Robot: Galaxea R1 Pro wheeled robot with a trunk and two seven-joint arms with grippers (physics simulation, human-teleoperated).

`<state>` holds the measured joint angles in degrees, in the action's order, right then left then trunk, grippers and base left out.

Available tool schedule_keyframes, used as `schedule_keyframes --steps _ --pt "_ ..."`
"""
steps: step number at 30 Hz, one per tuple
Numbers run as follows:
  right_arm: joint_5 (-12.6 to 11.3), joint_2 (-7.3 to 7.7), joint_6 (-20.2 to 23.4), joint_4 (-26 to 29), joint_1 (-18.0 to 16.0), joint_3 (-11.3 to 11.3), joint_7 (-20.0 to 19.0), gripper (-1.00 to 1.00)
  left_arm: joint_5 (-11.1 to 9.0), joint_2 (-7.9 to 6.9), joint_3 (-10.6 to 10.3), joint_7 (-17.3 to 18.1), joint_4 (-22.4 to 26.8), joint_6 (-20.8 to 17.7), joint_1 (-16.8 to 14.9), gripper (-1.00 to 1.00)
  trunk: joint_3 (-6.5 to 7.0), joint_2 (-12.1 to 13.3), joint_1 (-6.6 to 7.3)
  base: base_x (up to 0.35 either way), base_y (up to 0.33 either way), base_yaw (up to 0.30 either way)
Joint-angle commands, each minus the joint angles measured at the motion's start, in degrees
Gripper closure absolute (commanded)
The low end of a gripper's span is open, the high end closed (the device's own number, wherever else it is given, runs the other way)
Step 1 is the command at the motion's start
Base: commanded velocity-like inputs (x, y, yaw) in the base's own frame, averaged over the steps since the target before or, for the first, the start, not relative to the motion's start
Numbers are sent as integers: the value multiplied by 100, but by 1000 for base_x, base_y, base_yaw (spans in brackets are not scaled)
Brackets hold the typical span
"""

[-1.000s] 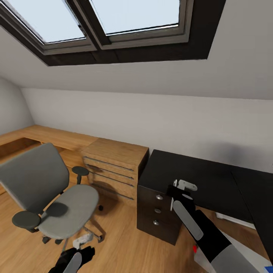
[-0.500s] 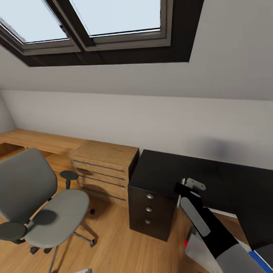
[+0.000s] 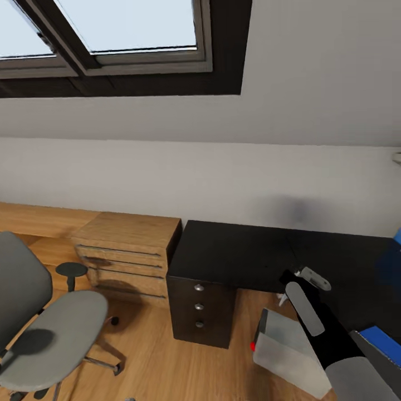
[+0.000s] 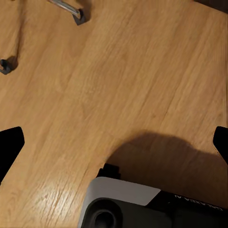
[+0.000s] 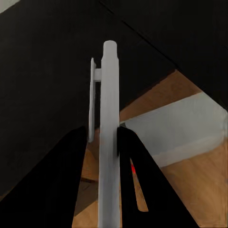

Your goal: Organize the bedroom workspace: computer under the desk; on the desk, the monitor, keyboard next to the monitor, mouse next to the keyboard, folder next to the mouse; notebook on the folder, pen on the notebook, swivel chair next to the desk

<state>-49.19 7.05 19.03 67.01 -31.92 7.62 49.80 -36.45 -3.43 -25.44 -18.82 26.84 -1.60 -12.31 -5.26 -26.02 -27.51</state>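
The head camera has swung to the right since a second ago: the chair (image 3: 44,328) now sits at the head view's left edge, cut off, and the dark drawer unit (image 3: 201,313) has slid toward the middle, while a blue panel (image 3: 396,236) has come in at the right edge.

The right gripper (image 5: 108,142) has its fingers (image 5: 76,161) clenched on the pen (image 5: 108,123). The pen's long axis runs along the fingers and out past their tips, its free end and clip aimed over the black surface (image 3: 239,250). In the head view the pen (image 3: 313,276) shows as a small white piece at the tip of the right arm, above the front edge of that surface.

The computer (image 3: 284,348) lies on the wood floor (image 3: 156,362) under the surface's front edge, just beside the drawer unit, with a red spot on its near end.

The left gripper (image 4: 114,142) has its fingers (image 4: 9,147) released and spread wide over bare floor, with chair legs (image 4: 66,9) and a castor far off.

Open floor lies between chair and drawer unit. A light-wood chest (image 3: 127,250) stands against the drawer unit's left side.
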Motion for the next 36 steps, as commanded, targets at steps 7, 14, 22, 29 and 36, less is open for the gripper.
schedule_keyframes --steps 7,14,22,29,36 --pt "-230 29 43 -35 -8 -618 241 100 -33 -5 -48 -51 -174 486 -4 -100 114 270 151 0 0 -297" --pt "-240 26 145 -129 -8 -887 365 100 -48 -21 -38 -57 -196 528 -4 -100 131 310 173 0 0 -297" --pt "-225 25 178 -199 -8 -886 637 100 -55 -30 -28 -60 -197 529 -3 -100 131 310 173 0 0 -298" --pt "-116 25 202 -564 -12 -838 694 100 -55 -35 -25 -60 -197 533 -2 -100 131 310 173 0 0 -298" --pt "301 8 264 -593 -16 -433 629 100 -45 -16 -39 -60 -198 1197 -5 -100 131 310 173 0 0 -132"
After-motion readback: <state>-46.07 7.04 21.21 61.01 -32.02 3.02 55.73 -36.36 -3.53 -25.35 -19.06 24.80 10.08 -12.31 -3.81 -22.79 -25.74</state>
